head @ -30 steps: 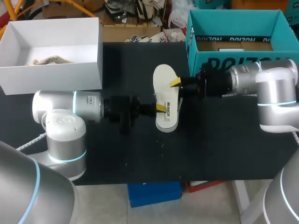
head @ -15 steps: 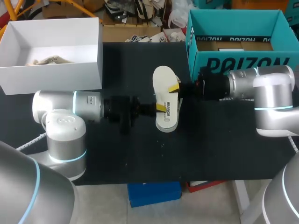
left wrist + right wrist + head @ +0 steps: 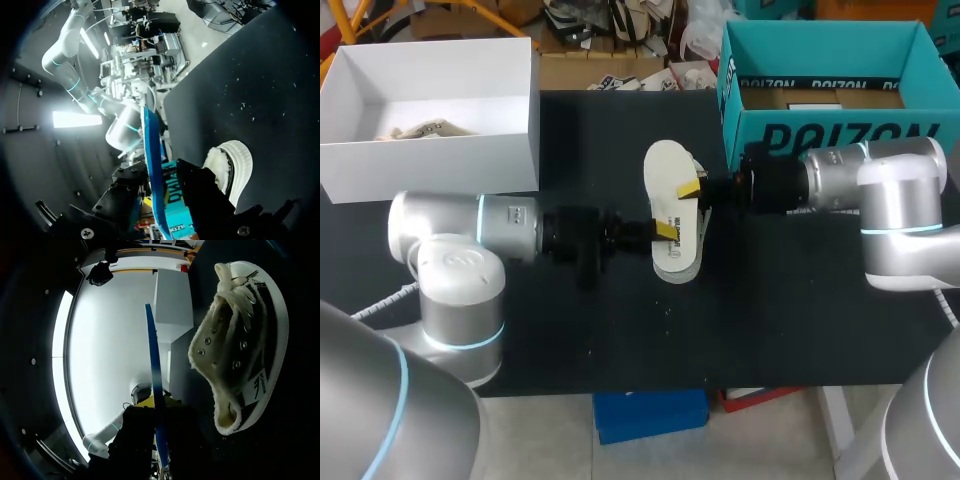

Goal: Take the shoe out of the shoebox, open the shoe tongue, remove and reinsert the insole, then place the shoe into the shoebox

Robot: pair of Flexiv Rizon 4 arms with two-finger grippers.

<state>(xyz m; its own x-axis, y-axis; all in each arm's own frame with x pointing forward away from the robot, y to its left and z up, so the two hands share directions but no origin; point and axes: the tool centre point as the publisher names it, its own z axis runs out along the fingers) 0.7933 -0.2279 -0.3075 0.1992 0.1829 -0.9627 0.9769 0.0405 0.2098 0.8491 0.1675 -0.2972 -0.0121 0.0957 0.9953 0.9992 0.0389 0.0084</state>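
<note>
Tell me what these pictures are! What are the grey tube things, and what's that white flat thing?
Those are two robot arms at a black table. One picture looks down from above; the two round ones come from cameras on the arms' wrists. The left gripper and right gripper pinch a white insole, the pad from inside a shoe. In the round pictures it shows edge-on, thin and blue. The shoe lies on the table under it. A white box and a teal shoebox stand at the back.
</note>
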